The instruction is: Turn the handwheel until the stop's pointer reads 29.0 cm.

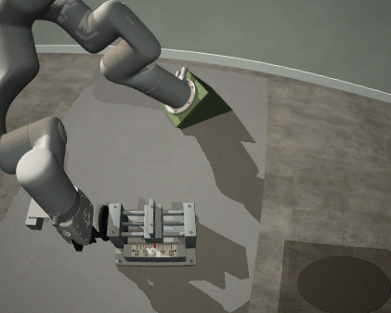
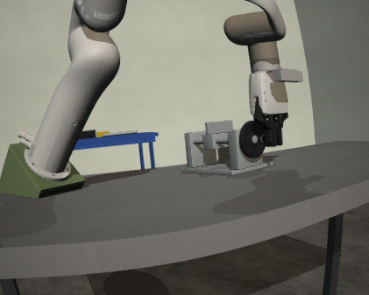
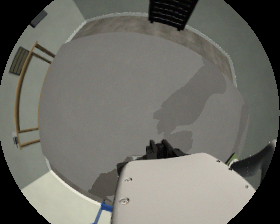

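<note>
A grey slide fixture (image 1: 188, 220) (image 2: 196, 151) stands on the table near its far edge in the exterior view. It has guide rods, a stop carriage (image 1: 151, 217) (image 2: 218, 128) and a scale strip (image 1: 144, 253) with a small red pointer (image 1: 154, 245) near the scale's middle. A black handwheel (image 1: 103, 220) (image 2: 251, 139) sits at its left end in the top view. My gripper (image 1: 94, 235) (image 2: 271, 136) is at the wheel's outer face, shut on the wheel's crank handle. In the wrist view only the dark fingers show above the white gripper body; the wheel is hidden there.
The arm's green wedge base (image 1: 204, 100) (image 2: 17, 174) stands at the back of the table. A small grey block is mounted on the arm's wrist. A blue bench (image 2: 118, 138) stands beyond the table. The table's curved edge (image 2: 250, 238) is near.
</note>
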Robot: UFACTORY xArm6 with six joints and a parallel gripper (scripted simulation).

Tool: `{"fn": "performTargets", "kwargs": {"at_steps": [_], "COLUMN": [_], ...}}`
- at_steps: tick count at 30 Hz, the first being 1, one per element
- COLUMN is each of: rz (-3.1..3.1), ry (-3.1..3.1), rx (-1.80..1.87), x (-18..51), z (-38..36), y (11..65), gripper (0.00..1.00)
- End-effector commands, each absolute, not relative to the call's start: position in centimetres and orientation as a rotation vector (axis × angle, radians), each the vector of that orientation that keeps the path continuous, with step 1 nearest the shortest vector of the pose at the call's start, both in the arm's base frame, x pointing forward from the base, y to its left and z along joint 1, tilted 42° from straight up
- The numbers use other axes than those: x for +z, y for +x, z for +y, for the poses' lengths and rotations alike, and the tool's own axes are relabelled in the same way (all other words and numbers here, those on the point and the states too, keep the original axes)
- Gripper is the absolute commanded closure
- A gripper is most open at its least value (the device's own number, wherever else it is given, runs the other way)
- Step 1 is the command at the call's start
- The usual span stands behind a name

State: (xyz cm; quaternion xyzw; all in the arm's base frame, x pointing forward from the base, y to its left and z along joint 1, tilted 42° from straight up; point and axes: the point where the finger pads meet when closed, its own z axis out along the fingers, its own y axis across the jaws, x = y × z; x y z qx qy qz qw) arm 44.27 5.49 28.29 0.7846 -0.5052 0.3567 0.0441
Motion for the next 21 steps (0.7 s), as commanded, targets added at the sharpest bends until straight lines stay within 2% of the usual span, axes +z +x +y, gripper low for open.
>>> {"fn": "performTargets", "kwargs": {"at_steps": [1, 21], "rz": [-1.544, -1.544], "ry": [2.395, 2.395], "rx": [1.090, 1.090], "x": [27.7, 25.1], "z": [5.0, 2.5], "y": [44.6, 42.7], "gripper": [0.94, 0.94]}}
